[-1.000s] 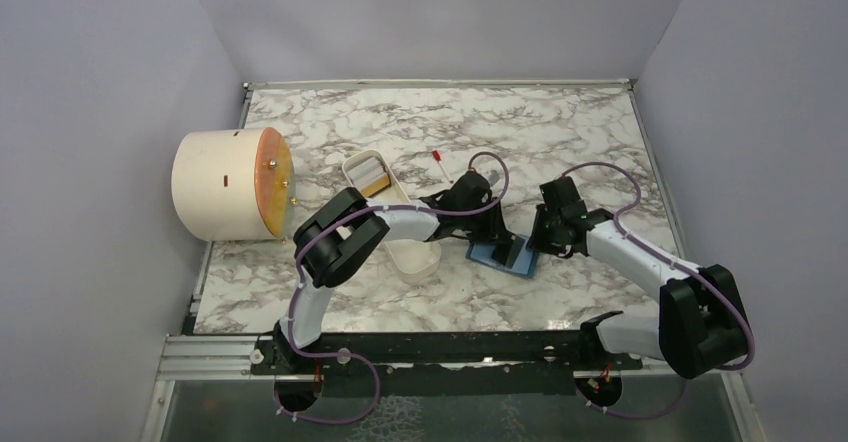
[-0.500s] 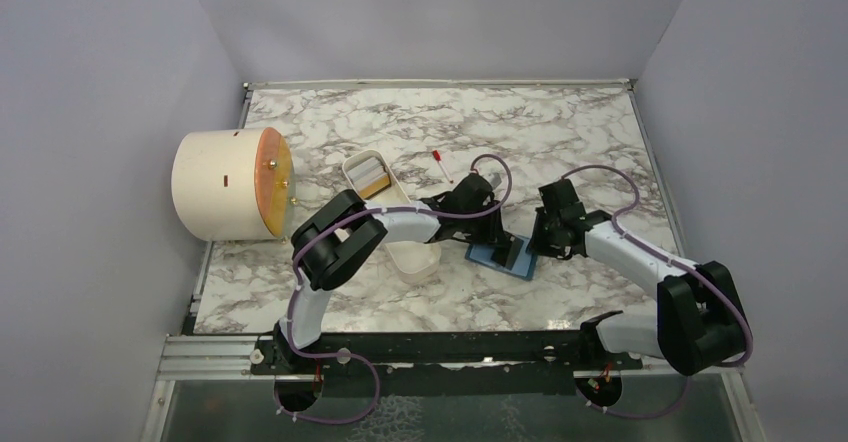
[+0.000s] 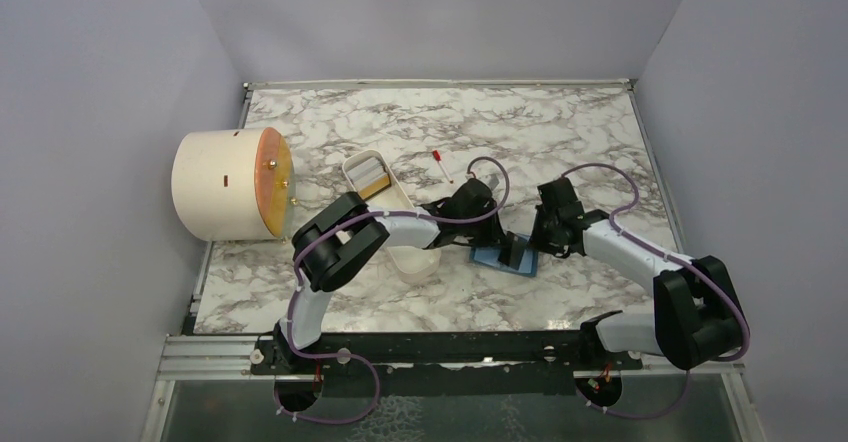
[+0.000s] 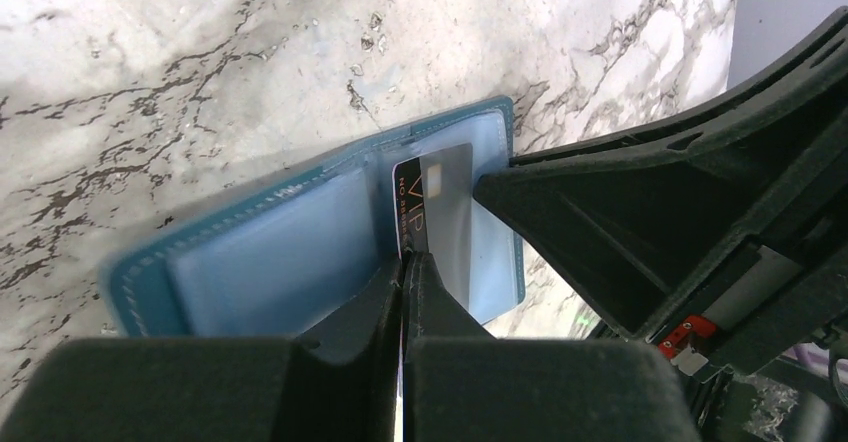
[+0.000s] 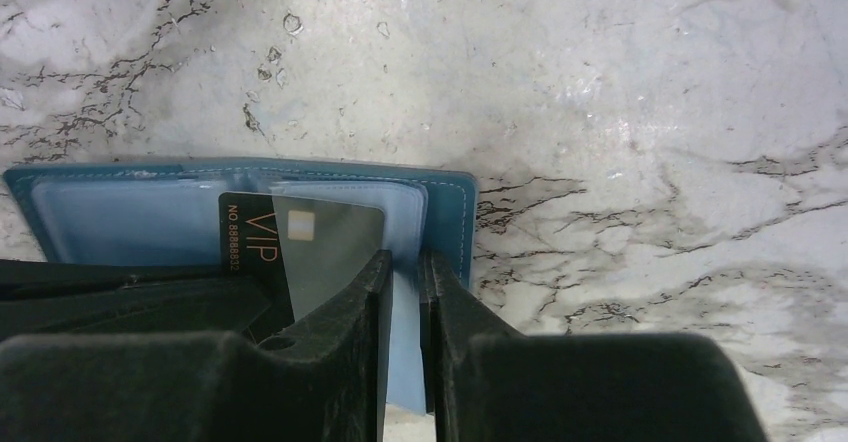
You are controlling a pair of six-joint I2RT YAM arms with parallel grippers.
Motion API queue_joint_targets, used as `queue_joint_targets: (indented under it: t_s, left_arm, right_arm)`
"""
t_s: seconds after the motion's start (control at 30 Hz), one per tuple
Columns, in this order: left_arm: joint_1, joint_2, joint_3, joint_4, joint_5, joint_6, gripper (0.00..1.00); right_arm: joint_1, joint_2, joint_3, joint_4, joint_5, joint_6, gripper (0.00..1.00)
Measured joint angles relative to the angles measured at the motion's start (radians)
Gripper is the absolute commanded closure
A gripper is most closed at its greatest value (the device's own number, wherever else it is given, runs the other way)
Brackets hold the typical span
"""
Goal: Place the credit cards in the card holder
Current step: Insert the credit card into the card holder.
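Grey-veined marble table (image 3: 560, 132) fills the middle of the overhead view, with both arms meeting just right of centre over the open teal card holder (image 4: 270, 252). The holder lies flat. The dark card (image 4: 445, 212), marked VIP, rests slightly askew on its right-hand panel, its far end seemingly under the clear pocket.

What has changed in the last second is the left gripper (image 4: 405, 262): its jaws stood apart and have now snapped together at the card's near edge, low in the left wrist view. Whether they pinch the card or only butt against it, I cannot tell.

The right gripper (image 5: 402, 262) is part open at the holder's right edge, a strip of pale blue panel showing between its fingers, and it has tightened slightly.

I would guess the left is set to slide the card deeper while the right steadies the holder.

A yellow-orange card (image 3: 376, 187) seems to lie in the white tray (image 3: 400, 202), left of centre, not yet stowed.
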State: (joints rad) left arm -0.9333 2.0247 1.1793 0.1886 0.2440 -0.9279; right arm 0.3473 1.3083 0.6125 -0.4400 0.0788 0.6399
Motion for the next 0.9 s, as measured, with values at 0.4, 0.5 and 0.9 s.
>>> queue_joint_targets:
  t_s: [0.4,0.5,0.9]
  left_arm:
    - [-0.02,-0.002,-0.016,0.053,-0.055,-0.042,1.0]
    - [-0.02,-0.002,-0.019,0.066,-0.06,-0.051,1.0]
    - [-0.024,-0.002,-0.025,0.073,-0.083,-0.059,1.0]
  right_arm:
    - [0.0,-0.066,0.036,-0.084,0.001,-0.003,0.72]
    - [0.0,-0.104,0.035,-0.091,0.001,0.003,0.74]
    - [0.0,-0.098,-0.04,-0.079,0.002,0.05,0.79]
